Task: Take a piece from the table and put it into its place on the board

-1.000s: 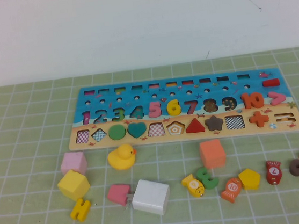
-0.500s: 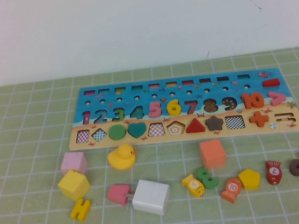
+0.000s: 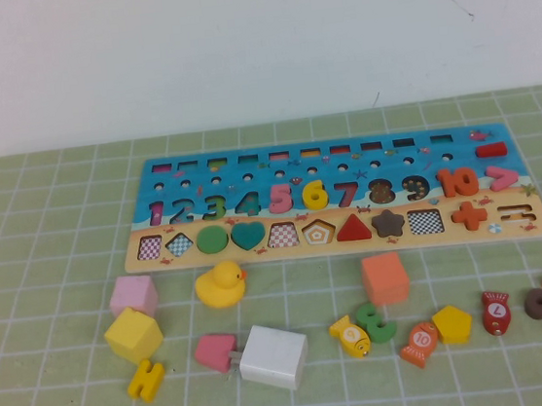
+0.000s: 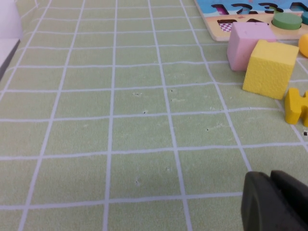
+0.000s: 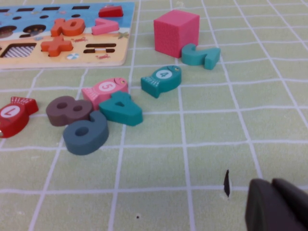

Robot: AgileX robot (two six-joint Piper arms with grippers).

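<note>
High view, one board (image 3: 189,256), one yellow 6 (image 3: 315,195) seated; left pincer (image 4: 276,202), right pincer (image 5: 279,204) low, grip unclear

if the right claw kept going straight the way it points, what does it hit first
Likely nothing soon: ahead of the right claw is bare mat, then probably the teal 2 beside the pink cube. Depth is unclear. Left claw is parked.

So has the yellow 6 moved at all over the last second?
No. The yellow 6 sits in the same slot on the board, between the pink 5 and red 7. Both tools stay out of the high view.
</note>
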